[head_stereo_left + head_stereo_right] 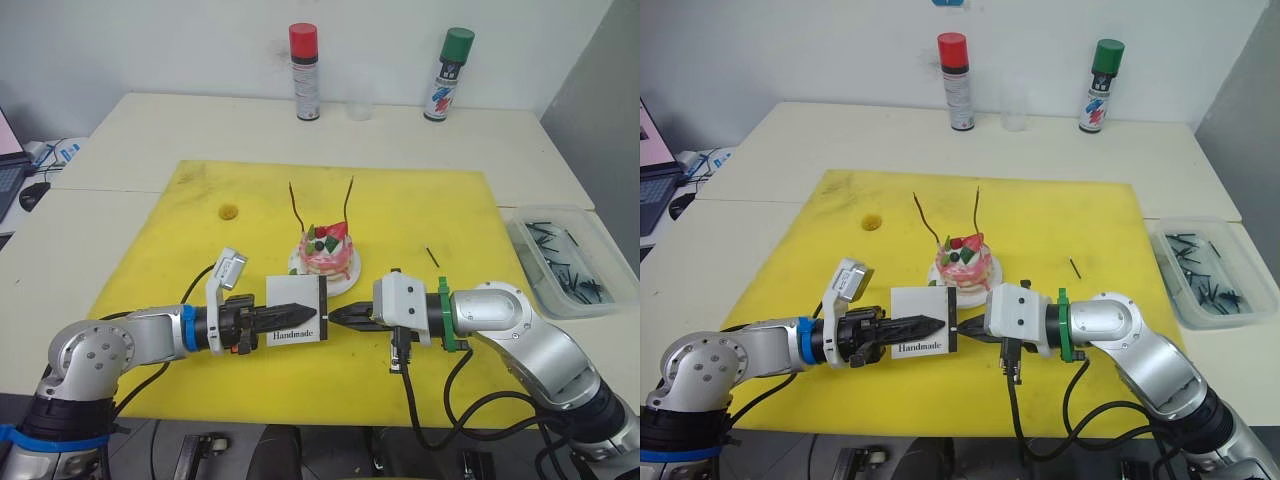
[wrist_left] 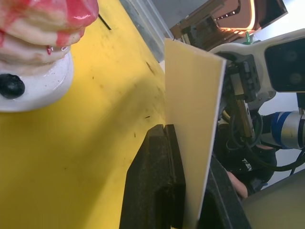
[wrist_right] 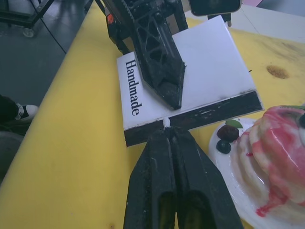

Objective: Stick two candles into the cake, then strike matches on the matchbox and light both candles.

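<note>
The pink cake stands on its white plate in the middle of the yellow mat. Two thin wavy candles rise upright from its top. Just in front of the cake, my left gripper is shut on the white "Handmade" matchbox, holding it above the mat. My right gripper is shut on a match. The match's pale tip touches the black strip along the box's edge. No flame shows on the candles.
A loose match lies on the mat to the right of the cake. A clear tray with several matches sits at the right table edge. Two spray cans and a clear cup stand at the back.
</note>
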{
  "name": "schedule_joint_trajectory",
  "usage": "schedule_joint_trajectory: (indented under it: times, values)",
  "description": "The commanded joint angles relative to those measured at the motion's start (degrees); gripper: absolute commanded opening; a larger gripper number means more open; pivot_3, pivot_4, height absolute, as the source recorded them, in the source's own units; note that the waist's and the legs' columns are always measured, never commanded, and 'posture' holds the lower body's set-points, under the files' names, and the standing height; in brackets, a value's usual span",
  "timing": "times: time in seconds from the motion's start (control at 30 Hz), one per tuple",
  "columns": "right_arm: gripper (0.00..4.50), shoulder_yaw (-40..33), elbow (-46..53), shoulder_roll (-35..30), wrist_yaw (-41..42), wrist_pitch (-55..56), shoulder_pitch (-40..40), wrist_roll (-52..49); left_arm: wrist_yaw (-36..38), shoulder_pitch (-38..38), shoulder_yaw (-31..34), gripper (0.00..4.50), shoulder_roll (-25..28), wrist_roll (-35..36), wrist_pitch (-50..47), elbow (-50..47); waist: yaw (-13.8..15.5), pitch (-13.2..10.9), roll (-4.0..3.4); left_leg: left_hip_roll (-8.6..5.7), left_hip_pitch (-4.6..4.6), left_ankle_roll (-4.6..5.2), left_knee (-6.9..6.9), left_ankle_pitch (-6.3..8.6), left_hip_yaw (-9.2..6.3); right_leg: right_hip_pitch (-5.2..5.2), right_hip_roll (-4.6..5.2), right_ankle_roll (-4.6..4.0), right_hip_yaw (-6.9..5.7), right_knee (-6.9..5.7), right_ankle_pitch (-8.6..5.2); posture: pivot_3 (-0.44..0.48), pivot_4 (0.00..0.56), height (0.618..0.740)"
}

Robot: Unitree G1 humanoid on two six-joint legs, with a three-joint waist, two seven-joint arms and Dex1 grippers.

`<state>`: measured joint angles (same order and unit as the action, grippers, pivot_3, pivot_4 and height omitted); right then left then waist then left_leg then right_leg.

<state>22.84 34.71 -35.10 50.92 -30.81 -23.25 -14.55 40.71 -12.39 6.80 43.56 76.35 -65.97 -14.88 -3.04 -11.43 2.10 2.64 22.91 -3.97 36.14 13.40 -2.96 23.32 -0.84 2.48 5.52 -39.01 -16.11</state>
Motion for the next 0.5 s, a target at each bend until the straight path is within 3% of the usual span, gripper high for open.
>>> schedule_joint_trajectory:
  times: [0.03, 0.5]
  values:
    - [0.04, 0.1, 0.6, 0.2, 0.0, 1.4, 0.0, 0.7, 0.9, -0.6, 1.1, 0.0, -0.3, 0.2, -0.2, -0.9, 0.0, 0.0, 0.0, 0.0, 0.0, 0.0, 0.0, 0.0, 0.0, 0.0, 0.0, 0.0, 0.0, 0.0, 0.0, 0.0, 0.15, 0.733]
    - [0.04, 2.4, -1.6, 1.7, 0.1, 3.0, -1.1, 4.0, -0.1, 0.6, 1.8, 0.0, -1.4, 1.5, -0.4, -1.5, 0.0, 0.0, 0.0, 0.0, 0.0, 0.0, 0.0, 0.0, -0.01, 0.0, 0.0, 0.0, -0.01, -0.01, 0.0, 0.0, 0.15, 0.733]
